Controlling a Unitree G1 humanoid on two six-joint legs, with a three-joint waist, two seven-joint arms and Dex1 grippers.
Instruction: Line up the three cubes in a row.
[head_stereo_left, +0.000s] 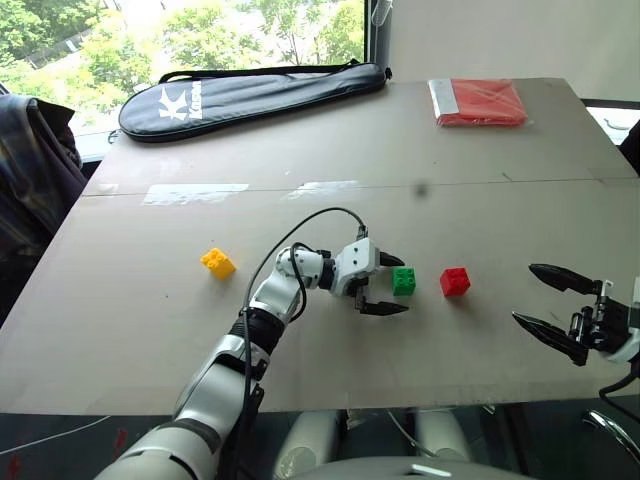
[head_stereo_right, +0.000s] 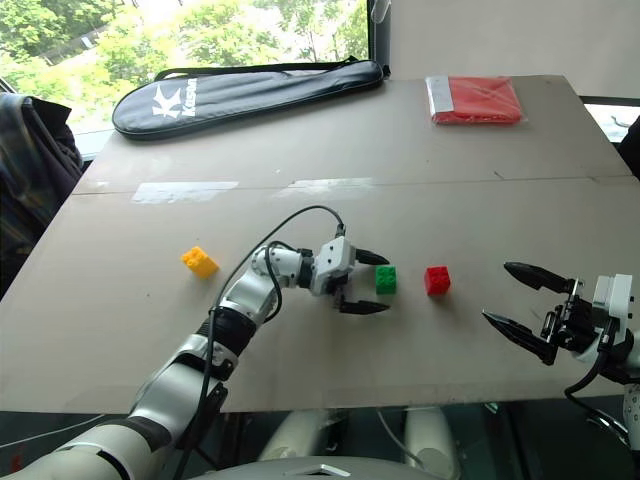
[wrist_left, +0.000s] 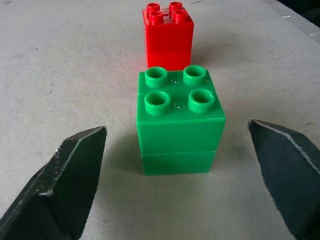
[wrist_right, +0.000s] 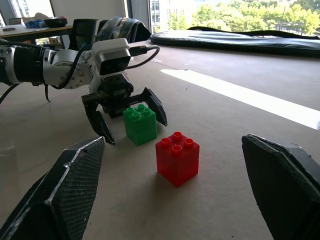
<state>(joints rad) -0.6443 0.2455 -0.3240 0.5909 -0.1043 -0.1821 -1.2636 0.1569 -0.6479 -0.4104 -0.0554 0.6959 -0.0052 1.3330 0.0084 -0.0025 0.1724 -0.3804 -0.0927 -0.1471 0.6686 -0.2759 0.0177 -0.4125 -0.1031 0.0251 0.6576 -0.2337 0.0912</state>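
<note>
Straddling the studded, glossy green cube, the left end effector stands wide open, its textured black fingers clear of the plastic. Just beyond sits the red cube; the yellow cube lies well apart on the matte bench. The right end effector gapes empty, partly cut off.

left arm: silver-white segments, black joints | loose black cable (looped over wrist) | grippers: black, pointed, textured fingers
</note>
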